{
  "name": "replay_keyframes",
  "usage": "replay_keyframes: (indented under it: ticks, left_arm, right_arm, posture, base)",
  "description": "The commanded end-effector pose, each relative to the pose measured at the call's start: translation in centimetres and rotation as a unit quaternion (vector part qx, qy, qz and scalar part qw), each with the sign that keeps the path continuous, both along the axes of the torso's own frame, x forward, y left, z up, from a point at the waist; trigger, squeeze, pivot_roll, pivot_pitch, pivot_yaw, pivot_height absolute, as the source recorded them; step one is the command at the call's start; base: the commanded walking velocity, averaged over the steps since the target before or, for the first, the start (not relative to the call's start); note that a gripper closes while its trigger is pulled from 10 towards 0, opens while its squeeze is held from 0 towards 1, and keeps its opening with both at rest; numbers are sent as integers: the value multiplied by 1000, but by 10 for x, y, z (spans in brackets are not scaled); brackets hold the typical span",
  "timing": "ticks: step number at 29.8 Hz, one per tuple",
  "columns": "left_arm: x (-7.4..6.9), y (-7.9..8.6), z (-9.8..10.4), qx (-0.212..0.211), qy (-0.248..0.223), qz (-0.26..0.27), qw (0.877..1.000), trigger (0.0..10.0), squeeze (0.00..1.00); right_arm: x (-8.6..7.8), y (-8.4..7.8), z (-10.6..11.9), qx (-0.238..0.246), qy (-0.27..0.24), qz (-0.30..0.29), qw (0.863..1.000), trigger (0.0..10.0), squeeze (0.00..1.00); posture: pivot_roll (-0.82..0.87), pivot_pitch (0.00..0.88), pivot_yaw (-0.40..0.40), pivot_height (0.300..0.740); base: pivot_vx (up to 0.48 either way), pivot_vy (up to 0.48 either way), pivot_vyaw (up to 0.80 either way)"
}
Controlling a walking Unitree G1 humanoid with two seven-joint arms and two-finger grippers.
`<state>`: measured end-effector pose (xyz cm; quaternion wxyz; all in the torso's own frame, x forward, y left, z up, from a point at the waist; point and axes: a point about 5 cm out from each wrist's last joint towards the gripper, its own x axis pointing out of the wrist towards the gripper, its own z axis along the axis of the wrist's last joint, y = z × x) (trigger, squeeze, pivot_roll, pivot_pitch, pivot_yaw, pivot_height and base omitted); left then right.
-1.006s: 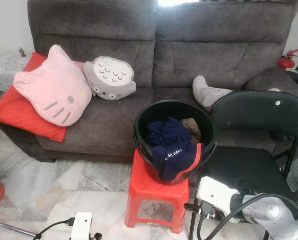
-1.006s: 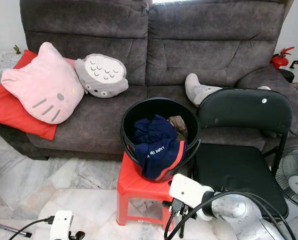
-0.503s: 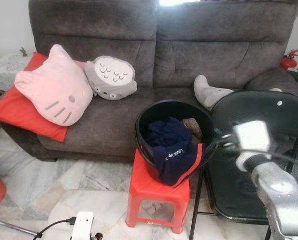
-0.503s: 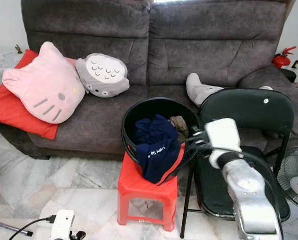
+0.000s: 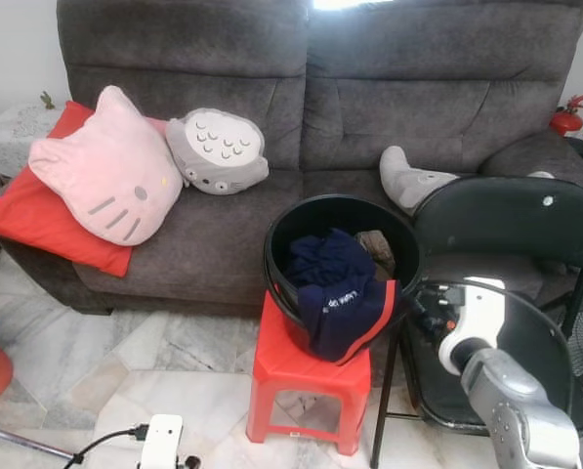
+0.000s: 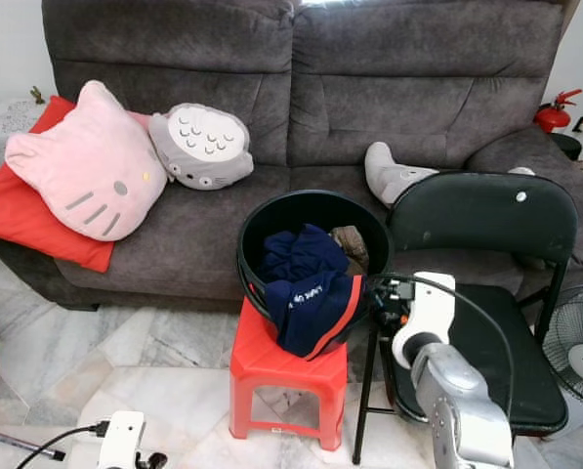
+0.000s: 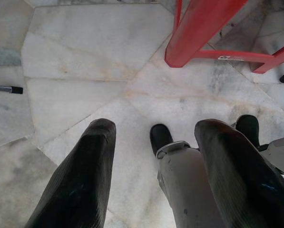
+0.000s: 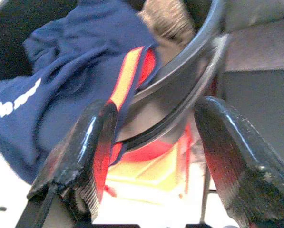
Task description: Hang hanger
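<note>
A black bucket (image 5: 273, 256) stands on a red plastic stool (image 5: 283, 363) in front of the sofa. A navy garment (image 5: 338, 291) with a red and orange trim lies in it and hangs over the front rim; something brown (image 5: 375, 248) sits behind it. My right gripper (image 5: 420, 309) is open at the bucket's right side, level with the rim. In the right wrist view its fingers (image 8: 87, 152) straddle the bucket's rim (image 8: 189, 80) and handle. My left gripper (image 7: 156, 126) hangs open above the marble floor.
A black folding chair (image 5: 506, 220) stands right beside the stool, under my right arm. Behind is a grey sofa (image 5: 213, 59) with a pink cat cushion (image 5: 105, 176), a grey cushion (image 5: 218, 151) and a red pillow (image 5: 18, 215). A fan (image 6: 576, 354) stands at far right.
My right arm rose from low by the stool to in front of the chair, then came down and in toward the bucket's right rim. The bucket and clothes stay put.
</note>
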<state>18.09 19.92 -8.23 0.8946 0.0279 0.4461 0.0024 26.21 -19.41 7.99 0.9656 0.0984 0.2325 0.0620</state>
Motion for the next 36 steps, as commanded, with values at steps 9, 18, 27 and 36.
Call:
replay_keyframes:
  ticks: [9,18,27,36]
  left_arm:
    - [-3,1,-1,7,8,-8,1000,10000,0]
    - [-3,1,-1,8,8,-11,1000,10000,0]
    - [-3,1,-1,9,9,-11,1000,10000,0]
    - [-3,1,-2,10,9,-12,1000,10000,0]
  right_arm:
    - [3,6,0,73,-27,4,997,10000,0]
    - [5,3,-12,179,-34,-34,983,10000,0]
    - [7,2,-27,186,-20,-43,981,10000,0]
    - [8,9,-34,183,-12,-12,983,10000,0]
  posture:
    - [-69,0,2,740]
    - [-65,3,4,740]
    - [-62,3,6,740]
    - [-58,1,6,740]
  base:
    - [0,0,0]
    - [0,0,0]
    - [0,0,0]
    - [0,0,0]
